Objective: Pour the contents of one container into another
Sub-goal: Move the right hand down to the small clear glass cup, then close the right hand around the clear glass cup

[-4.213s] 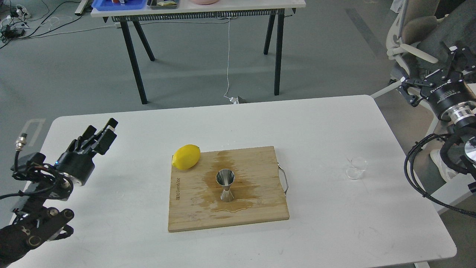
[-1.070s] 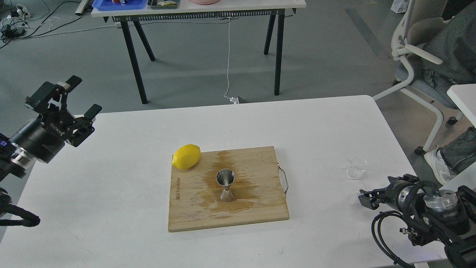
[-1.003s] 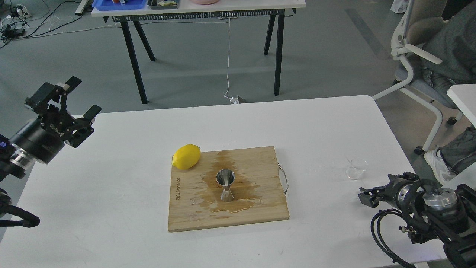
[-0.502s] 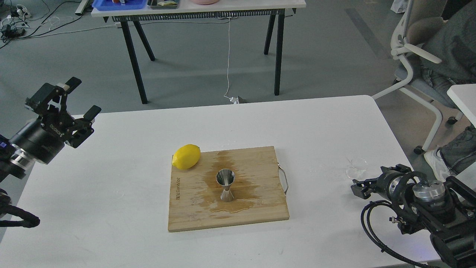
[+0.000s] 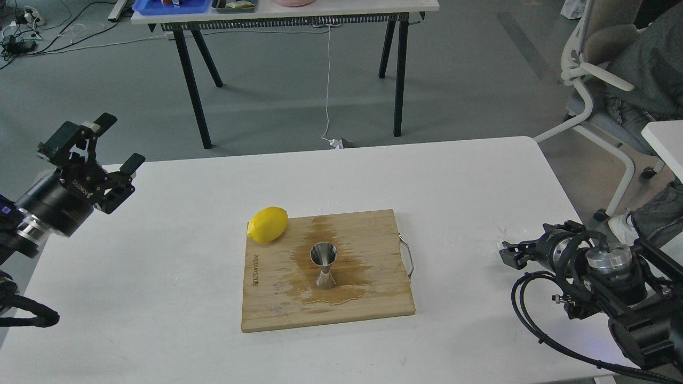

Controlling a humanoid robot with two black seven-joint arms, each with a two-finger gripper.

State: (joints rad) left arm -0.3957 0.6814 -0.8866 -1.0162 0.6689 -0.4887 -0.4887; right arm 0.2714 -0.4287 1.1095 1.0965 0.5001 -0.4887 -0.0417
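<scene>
Ease your right gripper [image 5: 504, 255], jaw state unreadable, squarely around the glass cup [image 5: 513, 232] at frame right.

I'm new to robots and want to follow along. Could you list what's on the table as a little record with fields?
table: white
board: wooden, mid-table, wet brown stain
jigger: steel, upright on the board
lemon: on the board's far left corner
glass cup: right side of table, mostly hidden behind right gripper
left gripper: open, raised at the table's left edge
right gripper: at the cup; fingers unclear
</scene>
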